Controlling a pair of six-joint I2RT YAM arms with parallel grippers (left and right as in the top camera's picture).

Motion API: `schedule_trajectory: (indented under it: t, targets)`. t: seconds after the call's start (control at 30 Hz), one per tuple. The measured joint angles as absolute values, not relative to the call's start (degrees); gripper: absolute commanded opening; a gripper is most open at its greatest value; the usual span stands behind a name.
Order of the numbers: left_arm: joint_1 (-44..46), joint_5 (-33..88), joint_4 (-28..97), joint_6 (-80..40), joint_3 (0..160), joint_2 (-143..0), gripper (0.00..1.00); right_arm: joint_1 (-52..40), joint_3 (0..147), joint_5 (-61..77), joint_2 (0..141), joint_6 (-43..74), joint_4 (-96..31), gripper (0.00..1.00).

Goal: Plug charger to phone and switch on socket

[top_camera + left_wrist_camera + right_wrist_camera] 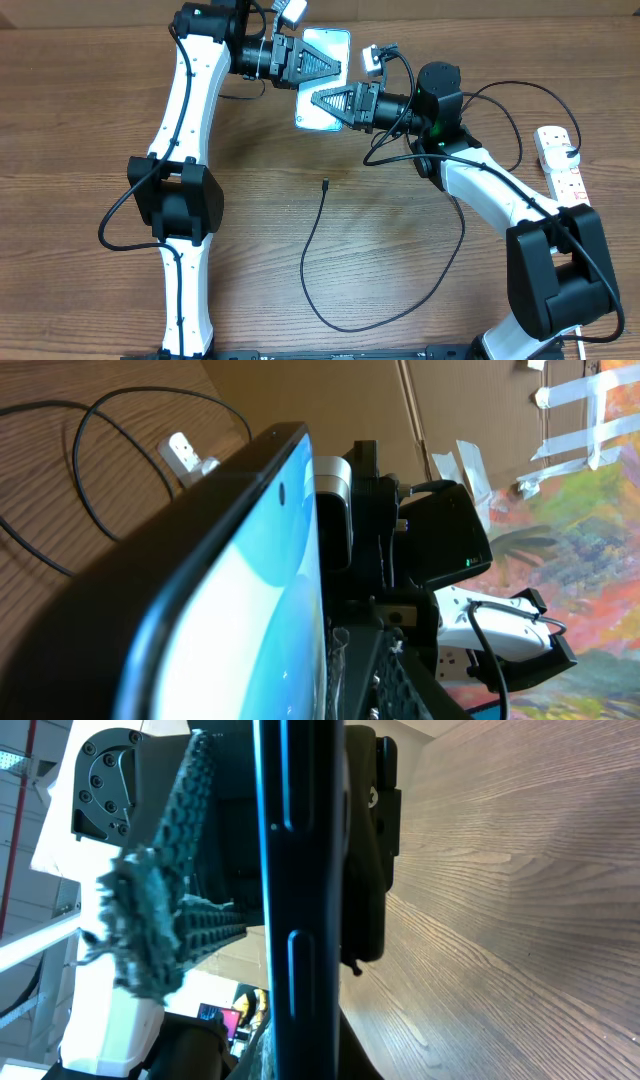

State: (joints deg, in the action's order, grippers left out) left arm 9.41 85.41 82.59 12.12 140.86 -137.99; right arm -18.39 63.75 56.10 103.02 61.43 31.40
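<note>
slim smartphone with lit light-blue screen (328, 42) held up off the wooden bench (100, 120), left tool (338, 68) closing on its far half, right tool (316, 100) clamped tight on the near half, thin black charger cable (312, 225) lying on the bench well apart from both

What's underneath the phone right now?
The phone is clamped by the right gripper, with the left gripper closing on it; wooden table shows around it, but what's directly beneath is covered.

The phone (330, 42) sits at the far middle, pinched by the right claw, with the left claw (338, 67) closing on it; these overlap side by side with no gap to pass; the table (90, 120) lies open at far left and near middle, save the cable (305, 255) looping there; the socket (558, 160) blocks the right edge.
</note>
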Motion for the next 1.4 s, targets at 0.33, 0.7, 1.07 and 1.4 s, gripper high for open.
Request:
schedule_trajectory:
  t: [0.33, 0.7, 1.07, 1.4]
  targets:
    - [9.4, 84.9, 82.5, 11.8, 140.9, -138.0, 0.04, -18.5, 63.8, 56.1, 102.2, 61.1, 30.8, 0.14]
    - [10.9, 68.3, 82.7, 5.6, 140.9, -138.0, 0.04, -19.2, 63.7, 56.2, 102.5, 58.3, 20.2, 0.65]
    - [8.8, 40.2, 88.9, -2.7, 140.9, -138.0, 0.04, -18.4, 63.7, 52.0, 102.5, 43.2, -4.4, 0.96]
    - [8.3, 24.5, 95.1, -5.7, 140.9, -138.0, 0.04, -25.1, 63.7, 33.8, 102.6, 38.3, -17.6, 0.76]
